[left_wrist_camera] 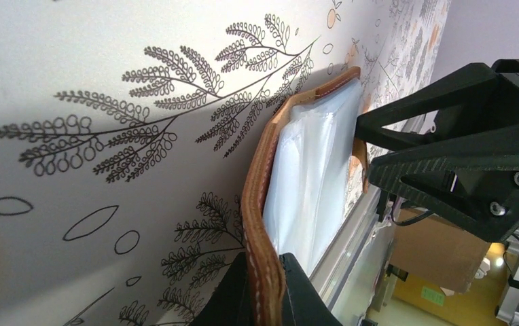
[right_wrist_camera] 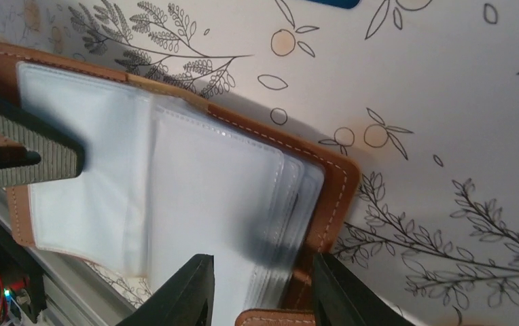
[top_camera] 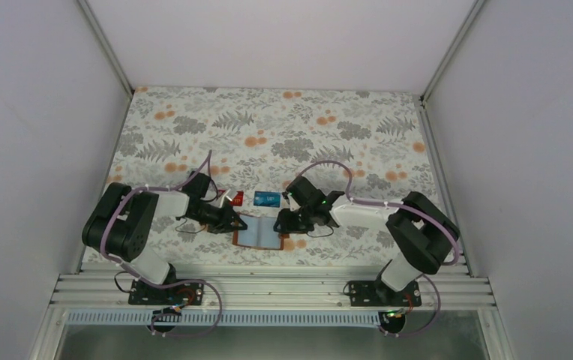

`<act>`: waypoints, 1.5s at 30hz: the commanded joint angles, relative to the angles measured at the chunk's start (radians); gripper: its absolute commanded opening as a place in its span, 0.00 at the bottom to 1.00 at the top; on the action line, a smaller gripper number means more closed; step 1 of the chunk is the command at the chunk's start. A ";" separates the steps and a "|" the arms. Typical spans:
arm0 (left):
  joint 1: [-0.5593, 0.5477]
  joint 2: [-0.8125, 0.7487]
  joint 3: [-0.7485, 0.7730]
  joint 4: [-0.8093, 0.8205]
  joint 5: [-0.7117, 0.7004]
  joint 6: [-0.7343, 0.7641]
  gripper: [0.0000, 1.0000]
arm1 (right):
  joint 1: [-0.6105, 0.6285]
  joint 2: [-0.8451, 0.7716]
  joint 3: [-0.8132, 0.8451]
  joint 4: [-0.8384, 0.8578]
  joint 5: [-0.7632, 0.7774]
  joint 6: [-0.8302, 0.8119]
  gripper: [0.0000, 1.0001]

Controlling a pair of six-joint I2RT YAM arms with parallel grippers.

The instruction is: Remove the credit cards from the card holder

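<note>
The brown leather card holder (top_camera: pixel 259 232) lies open near the table's front edge, its pale clear pockets (right_wrist_camera: pixel 195 176) facing up. My left gripper (top_camera: pixel 232 223) is shut on the holder's left leather edge (left_wrist_camera: pixel 260 204), pinched between both fingertips (left_wrist_camera: pixel 243 299). At the holder's right side my right gripper (top_camera: pixel 282 223) stands open, its fingers (right_wrist_camera: pixel 189 292) straddling the pocket stack and the leather rim (right_wrist_camera: pixel 338 183) without clamping them. Two credit cards lie on the cloth just behind the holder: a blue one (top_camera: pixel 267 199) and a red one (top_camera: pixel 236 199). No card shows inside the pockets.
The holder's snap tab (right_wrist_camera: pixel 274 318) sits between my right fingers. A metal rail (top_camera: pixel 268 289) runs along the front edge just in front of the holder. Grey walls (top_camera: pixel 36 112) close both sides. The floral cloth (top_camera: pixel 283 127) stretches away beyond the cards.
</note>
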 commanded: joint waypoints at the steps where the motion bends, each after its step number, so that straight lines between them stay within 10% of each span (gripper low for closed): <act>1: -0.003 0.014 -0.003 0.004 -0.035 -0.013 0.02 | 0.012 0.039 0.025 0.017 -0.001 0.012 0.38; 17: -0.003 0.005 0.001 0.004 -0.033 -0.011 0.02 | 0.105 0.144 0.192 -0.029 0.022 -0.075 0.20; 45: -0.004 -0.008 0.012 -0.004 -0.035 0.010 0.02 | 0.104 0.103 0.183 0.095 -0.077 -0.166 0.39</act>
